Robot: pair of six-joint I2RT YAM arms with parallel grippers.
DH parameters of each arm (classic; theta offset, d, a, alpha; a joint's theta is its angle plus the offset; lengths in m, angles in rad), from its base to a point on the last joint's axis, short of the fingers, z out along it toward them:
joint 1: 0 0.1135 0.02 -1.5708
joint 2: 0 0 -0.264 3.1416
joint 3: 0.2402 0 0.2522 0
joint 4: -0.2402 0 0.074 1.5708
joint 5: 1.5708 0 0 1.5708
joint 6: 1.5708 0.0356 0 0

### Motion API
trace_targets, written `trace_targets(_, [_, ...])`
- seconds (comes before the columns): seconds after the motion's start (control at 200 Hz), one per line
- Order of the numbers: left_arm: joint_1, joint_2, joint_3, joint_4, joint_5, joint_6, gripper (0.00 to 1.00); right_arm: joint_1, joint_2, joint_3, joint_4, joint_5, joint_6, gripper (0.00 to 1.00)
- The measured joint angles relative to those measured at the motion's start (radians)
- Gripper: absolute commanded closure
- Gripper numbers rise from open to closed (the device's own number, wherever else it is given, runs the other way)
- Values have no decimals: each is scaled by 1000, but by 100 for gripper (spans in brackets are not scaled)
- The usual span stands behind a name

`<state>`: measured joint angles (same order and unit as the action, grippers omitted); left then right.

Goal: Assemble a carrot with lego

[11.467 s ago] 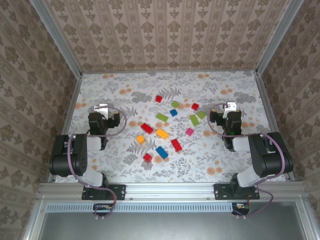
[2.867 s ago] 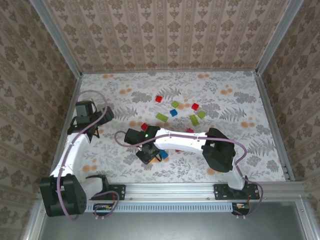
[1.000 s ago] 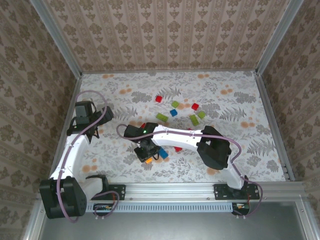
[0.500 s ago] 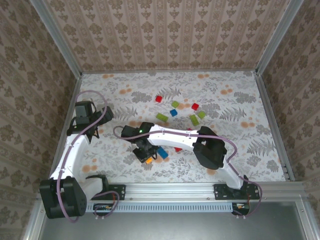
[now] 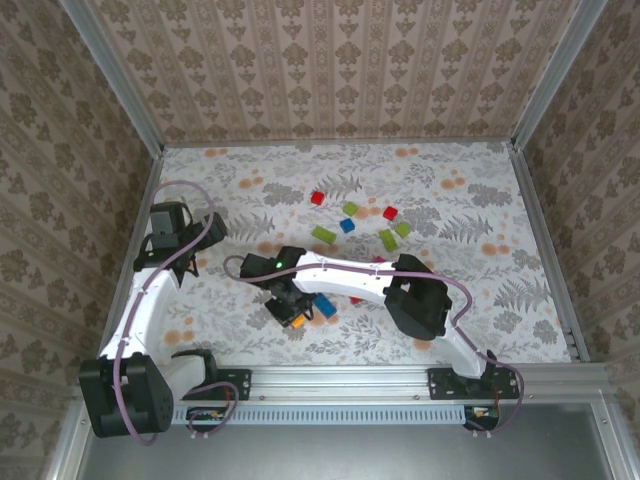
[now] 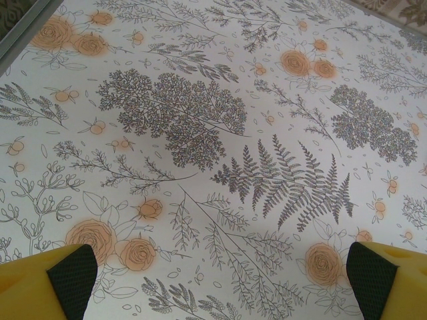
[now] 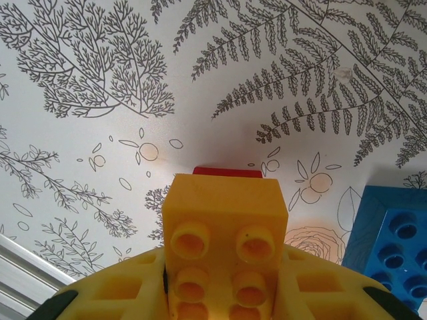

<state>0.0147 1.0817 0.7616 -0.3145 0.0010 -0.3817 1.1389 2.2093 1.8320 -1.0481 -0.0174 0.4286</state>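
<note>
While the right gripper [image 7: 223, 297] clamps an orange brick [image 7: 225, 220], red brick [image 7: 227, 172] just beyond, blue brick [image 7: 390, 230] close beside, left gripper [image 6: 213, 280] splayed wide over bare table [image 6: 200, 167] by its edge.

Lighting: bright, even, from overhead; you get no glare on the surface [image 5: 460, 300]
Shadows: faint and diffuse; a soft one beneath the right arm [image 5: 345, 277] in your top view, a pale grey patch on the print in each wrist view
Focus: top view sharp; wrist views crisp on the print, the near orange brick [image 7: 225, 240] slightly soft
Distortion: walls lean outward at your top view's edges
</note>
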Motion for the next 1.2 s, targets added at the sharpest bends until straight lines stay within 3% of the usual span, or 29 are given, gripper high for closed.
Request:
trace_targets(0.555, [0, 0, 0, 0, 0, 0, 0, -25, -101, -130, 31, 34, -113, 68])
trace_targets(1.2, [0, 5, 2, 0, 0, 0, 0, -30, -159, -211, 27, 36, -125, 65])
